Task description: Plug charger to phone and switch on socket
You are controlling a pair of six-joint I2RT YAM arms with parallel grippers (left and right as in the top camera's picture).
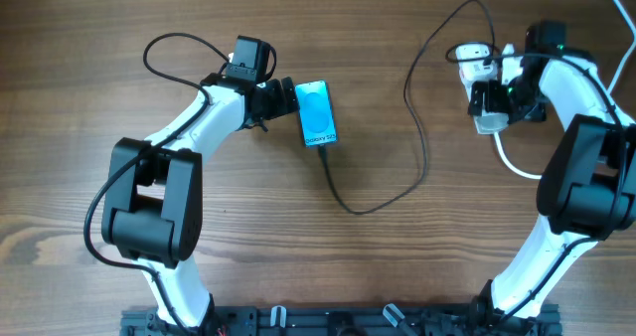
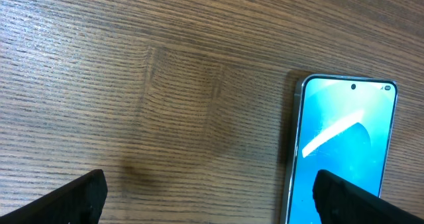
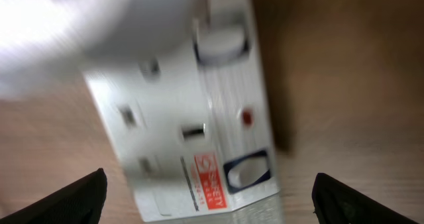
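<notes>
The left gripper point(image 2: 211, 201) stands wide just beside the phone point(image 1: 317, 114) on the bench point(image 1: 79, 38); the charger point(image 1: 422, 147) trails from the phone's end to the socket point(image 3: 192, 118), above which the right gripper point(image 3: 209, 199) hangs wide

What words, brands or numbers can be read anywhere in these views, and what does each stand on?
"Galaxy S25": white text at one end of the phone screen, overhead view; it is small, so the reading is unsure.
Red label on the socket, right wrist view: white logo and lettering, too blurred to read.
No other text shows in any view, save a line of small black print beside the red label.
</notes>
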